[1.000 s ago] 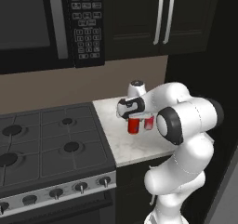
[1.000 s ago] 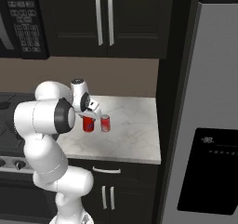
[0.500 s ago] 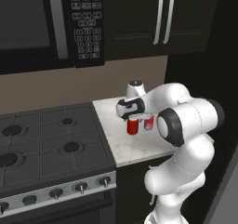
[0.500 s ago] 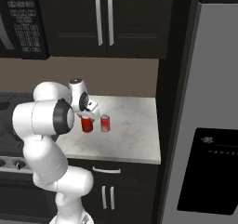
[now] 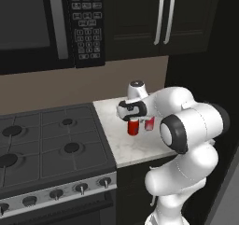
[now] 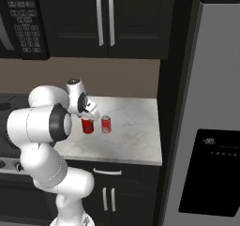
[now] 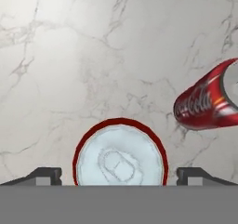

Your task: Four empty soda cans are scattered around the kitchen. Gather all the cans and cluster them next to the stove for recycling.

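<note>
The wide black gas stove (image 5: pixel 51 144) with its four grated burners sits just left of the white marble counter (image 6: pixel 131 126), and that strip of counter is where the cans are being gathered. Two small red soda cans with silver tops stand upright there, near each other but apart: the one under the hand (image 5: pixel 133 126) and its neighbour (image 5: pixel 149 123) on the side away from the stove. This looks like the release step of one delivery. The can below the hand rests on the marble, and the two-finger gripper (image 7: pixel 120 175) straddles it with both dark tips spread wide and clear of its sides, so nothing is gripped.

Next, I'd expect a straight lift off the can without clipping it or the neighbour, then a trip for the remaining cans.

The white arm folds forward from the base, elbow bulging towards me, wrist turned so the hand points straight down over the can.
</note>
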Robot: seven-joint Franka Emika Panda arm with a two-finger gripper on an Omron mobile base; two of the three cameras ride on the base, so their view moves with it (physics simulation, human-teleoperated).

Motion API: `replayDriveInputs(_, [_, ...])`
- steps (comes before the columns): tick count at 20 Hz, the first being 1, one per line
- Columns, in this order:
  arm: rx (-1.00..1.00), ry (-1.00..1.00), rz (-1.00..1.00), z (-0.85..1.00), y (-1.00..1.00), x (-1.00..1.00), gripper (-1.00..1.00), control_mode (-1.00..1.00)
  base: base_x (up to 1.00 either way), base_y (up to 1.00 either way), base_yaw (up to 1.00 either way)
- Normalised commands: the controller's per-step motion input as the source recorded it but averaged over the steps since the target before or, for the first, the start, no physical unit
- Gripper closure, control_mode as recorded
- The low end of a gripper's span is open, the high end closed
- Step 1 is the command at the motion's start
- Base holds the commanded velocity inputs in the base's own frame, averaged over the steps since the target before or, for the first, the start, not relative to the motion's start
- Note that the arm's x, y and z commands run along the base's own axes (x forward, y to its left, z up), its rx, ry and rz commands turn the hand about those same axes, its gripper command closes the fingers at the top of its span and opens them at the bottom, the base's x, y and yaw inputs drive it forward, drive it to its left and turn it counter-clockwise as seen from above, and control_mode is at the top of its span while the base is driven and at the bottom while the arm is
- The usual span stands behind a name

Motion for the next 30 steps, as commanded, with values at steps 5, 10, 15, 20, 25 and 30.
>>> replayDriveInputs(5, [0.0, -0.04, 0.0, 0.28, 0.01, -0.12, -1.0, -1.0, 0.0, 0.0, 0.0])
replayDriveInputs(10, [0.0, -0.01, 0.0, 0.24, 0.0, -0.2, -1.0, -1.0, 0.0, 0.0, 0.0])
replayDriveInputs(15, [0.0, -0.01, 0.0, 0.22, 0.0, -0.2, -1.0, -1.0, 0.0, 0.0, 0.0])
replayDriveInputs(20, [0.0, -0.03, 0.0, 0.21, 0.0, -0.22, -1.0, -1.0, 0.0, 0.0, 0.0])
replayDriveInputs(25, [0.0, -0.05, 0.03, 0.12, 0.0, -0.3, -1.0, -1.0, 0.0, 0.0, 0.0])
replayDriveInputs(30, [0.0, -0.12, 0.07, 0.11, 0.0, -0.34, -1.0, -1.0, 0.0, 0.0, 0.0])
